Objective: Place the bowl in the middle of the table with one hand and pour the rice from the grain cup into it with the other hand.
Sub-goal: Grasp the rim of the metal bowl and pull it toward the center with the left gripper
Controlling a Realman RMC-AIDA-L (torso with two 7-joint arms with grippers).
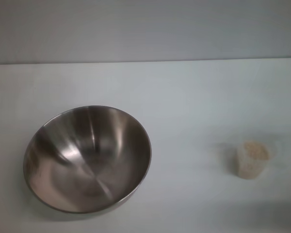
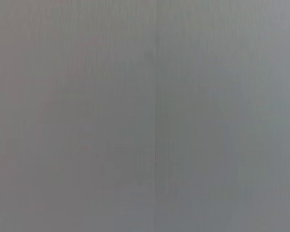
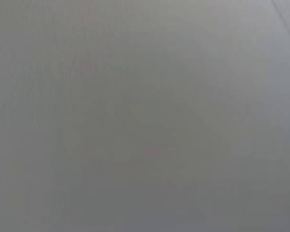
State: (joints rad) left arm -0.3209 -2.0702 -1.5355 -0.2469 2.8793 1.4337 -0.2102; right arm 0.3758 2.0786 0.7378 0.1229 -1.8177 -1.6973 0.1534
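A large steel bowl [image 1: 87,159] sits empty in the lower left of the head view, on a plain white table [image 1: 184,97]. Well apart from it, in the lower right, stands a small clear grain cup [image 1: 252,159], upright and filled near its brim with pale rice [image 1: 255,151]. Neither arm appears in the head view, and both wrist views show only blank grey, so whether the jaws are open or closed cannot be told. The bowl probably needs moving first: grip its rim firmly (polished steel may slip) and slide it towards the centre. Nothing else stands on the table between bowl and cup, so no obstacle blocks the way.
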